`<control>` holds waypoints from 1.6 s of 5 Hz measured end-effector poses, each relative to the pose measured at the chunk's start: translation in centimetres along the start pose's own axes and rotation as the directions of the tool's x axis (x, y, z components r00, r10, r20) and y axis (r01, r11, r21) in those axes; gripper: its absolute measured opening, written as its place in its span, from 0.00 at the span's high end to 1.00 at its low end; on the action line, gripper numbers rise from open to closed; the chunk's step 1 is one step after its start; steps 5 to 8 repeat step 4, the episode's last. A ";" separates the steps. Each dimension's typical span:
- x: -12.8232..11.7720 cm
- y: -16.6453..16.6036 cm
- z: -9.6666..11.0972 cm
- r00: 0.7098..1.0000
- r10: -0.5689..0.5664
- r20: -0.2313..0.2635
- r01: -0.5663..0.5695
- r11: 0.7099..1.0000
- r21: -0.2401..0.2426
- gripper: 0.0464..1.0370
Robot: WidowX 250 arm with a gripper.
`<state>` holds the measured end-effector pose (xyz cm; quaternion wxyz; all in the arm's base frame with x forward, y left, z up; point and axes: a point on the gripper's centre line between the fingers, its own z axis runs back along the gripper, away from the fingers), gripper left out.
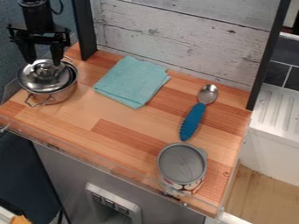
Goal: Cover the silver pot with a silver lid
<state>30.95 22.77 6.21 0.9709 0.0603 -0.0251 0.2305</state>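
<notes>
At the upper left, my gripper [43,62] hangs over the pot with its two fingers spread apart, open, on either side of the lid's knob. The silver lid [42,80] lies on top of the silver pot [55,95], shifted toward the left, so a dark strip of the pot's inside shows along the right rim. The pot stands at the left end of the wooden counter, with a wire handle at its front. Whether the fingers touch the knob, I cannot tell.
A folded teal cloth [132,82] lies right of the pot. Farther right is a spoon with a blue handle [193,121], and a can [182,168] stands at the front right corner. A white plank wall [187,39] rises behind the counter [116,127].
</notes>
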 end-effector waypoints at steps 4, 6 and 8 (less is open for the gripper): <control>-1.2 -4.4 4.5 0.940 -0.330 0.082 0.336 0.939 -0.071 0.04; -1.2 -4.4 4.5 0.940 -0.330 0.082 0.336 0.939 -0.071 0.04; -1.2 -4.4 4.5 0.940 -0.330 0.082 0.336 0.939 -0.071 0.04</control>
